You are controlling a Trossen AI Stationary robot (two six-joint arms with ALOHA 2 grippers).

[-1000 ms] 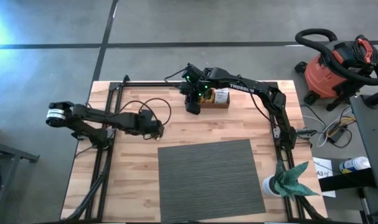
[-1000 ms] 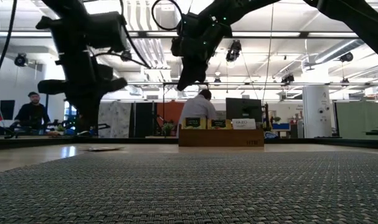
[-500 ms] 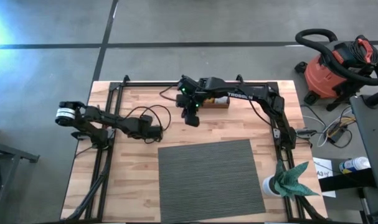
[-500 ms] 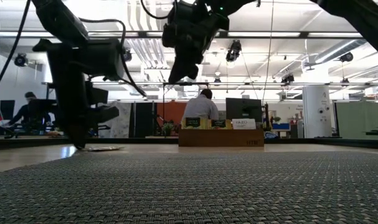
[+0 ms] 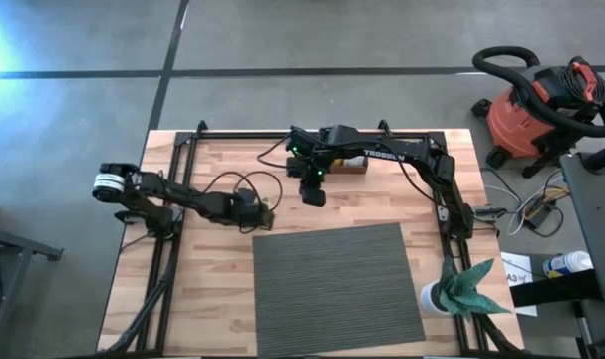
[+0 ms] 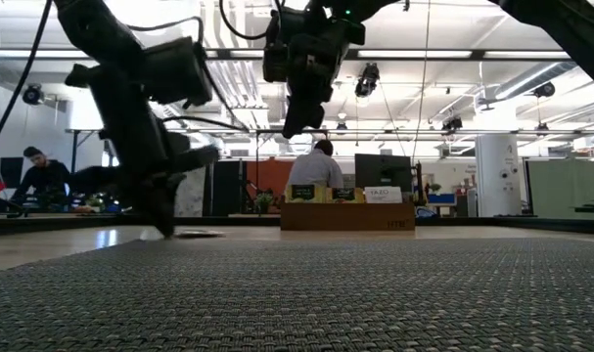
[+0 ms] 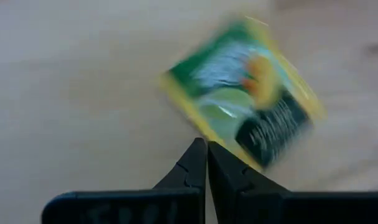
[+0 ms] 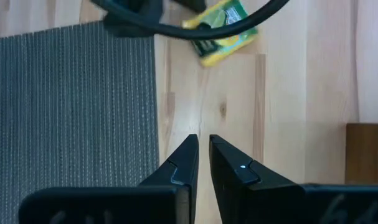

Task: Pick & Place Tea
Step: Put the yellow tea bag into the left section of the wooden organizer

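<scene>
One yellow-green tea sachet (image 7: 245,93) lies flat on the bare wood (image 6: 201,233), just beyond the grey mat's far left corner (image 8: 223,25). My left gripper (image 5: 262,212) is shut, with its tips down at the table beside the sachet (image 6: 164,231). My right gripper (image 5: 313,196) hangs shut in the air (image 6: 291,129), nothing between its fingers (image 8: 203,140), between the sachet and the brown wooden tray (image 6: 347,216). More sachets stand on edge in the tray (image 6: 342,194). In the high view my right arm hides part of the tray (image 5: 354,166). My left gripper meets the sachet's yellow near edge (image 7: 198,132) with the tips of its shut fingers (image 7: 195,160). They come slanting down from the table's left side. The sachet lies flat on the wood and is not lifted.
The grey ribbed mat (image 5: 337,284) covers the table's near middle. A white cup with a green cloth (image 5: 459,289) stands at the near right. Black frame rails (image 5: 170,170) run along both sides. A red vacuum (image 5: 541,105) stands off the table; people are in the room behind (image 6: 314,168).
My left gripper has sunk to the table and gone toward the right edge, staying shut. The sachet has slid flat along the wood to the right ahead of it. My right gripper has come away from the tray toward the near edge, still up in the air.
</scene>
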